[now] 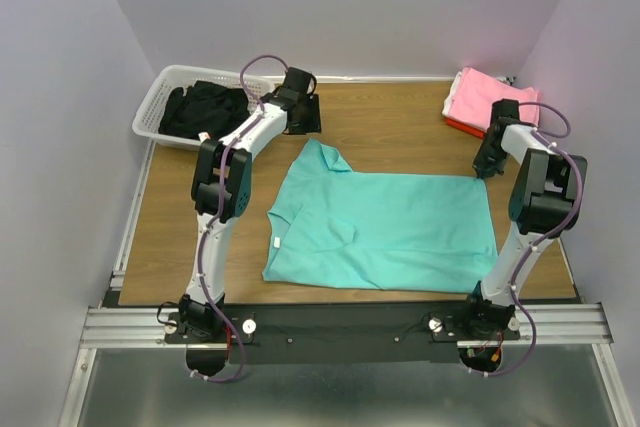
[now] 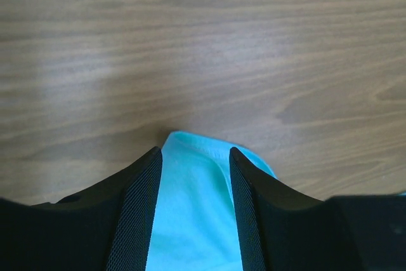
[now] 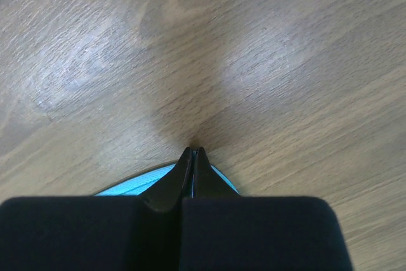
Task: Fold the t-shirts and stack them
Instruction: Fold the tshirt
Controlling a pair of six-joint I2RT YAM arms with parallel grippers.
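Even, diffuse overhead lighting. The top view is bright and sharp, with faint, short shadows on the wooden table [image 1: 400, 137]. Both wrist views show pale glare patches on the wood grain, a small dark shadow near centre, and a soft, unfocused foreground.

A wooden table [image 1: 400, 127] with brown grain lies under both claws. A white plastic basket [image 1: 150, 119] with slatted walls stands on its far left corner, to the left of the left claw [image 1: 308, 129] and well apart from the right claw [image 1: 487, 163]. Black cloth [image 1: 205, 107] lies heaped inside it. Pale grey walls [image 1: 350, 7] rise beyond and beside both claws. A silver metal rail [image 1: 590, 319] runs along the near table edge, well apart from both claws.
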